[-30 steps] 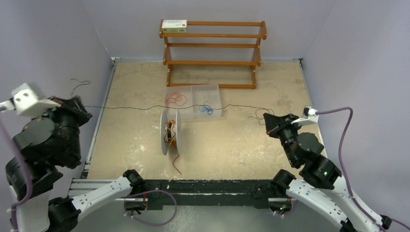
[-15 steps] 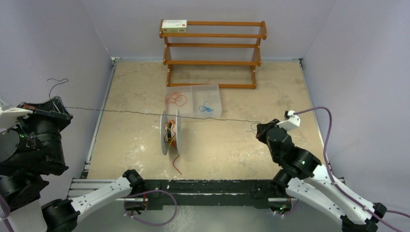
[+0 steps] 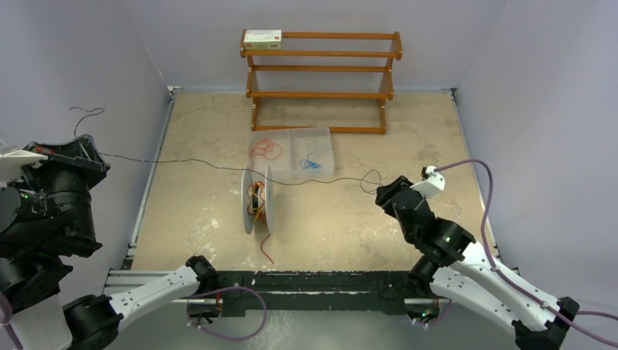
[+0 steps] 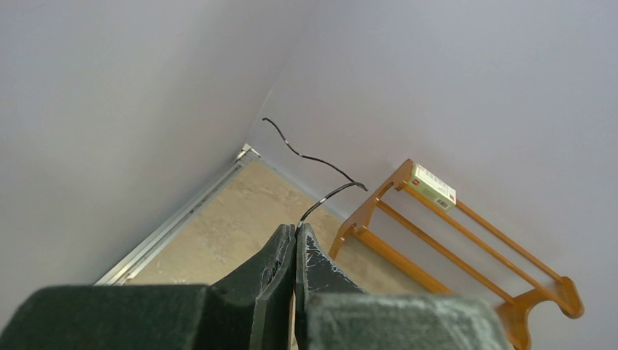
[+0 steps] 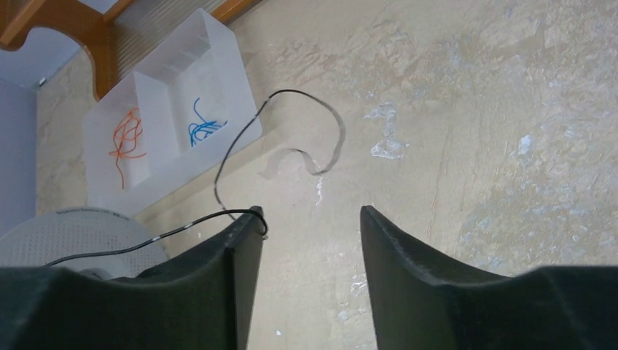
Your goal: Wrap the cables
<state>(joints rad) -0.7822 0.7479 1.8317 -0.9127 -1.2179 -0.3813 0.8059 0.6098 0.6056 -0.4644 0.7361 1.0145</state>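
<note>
Sandy worktop [image 3: 328,117] below lilac walls, black cable [image 3: 197,162] strung across it past grey-white spool [image 3: 256,198]. Left fingers [image 4: 280,255] clenched on cable near one end; right fingers [image 5: 408,248] parted, cable lying against one tip

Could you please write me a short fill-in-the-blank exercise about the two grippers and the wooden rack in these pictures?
1. The cable pinched in the left gripper is ___ in colour.
2. The jaws of the right gripper stand ___.
3. The small box sits on the wooden rack, on its ___ shelf.
Missing words: black; open; top.
</note>
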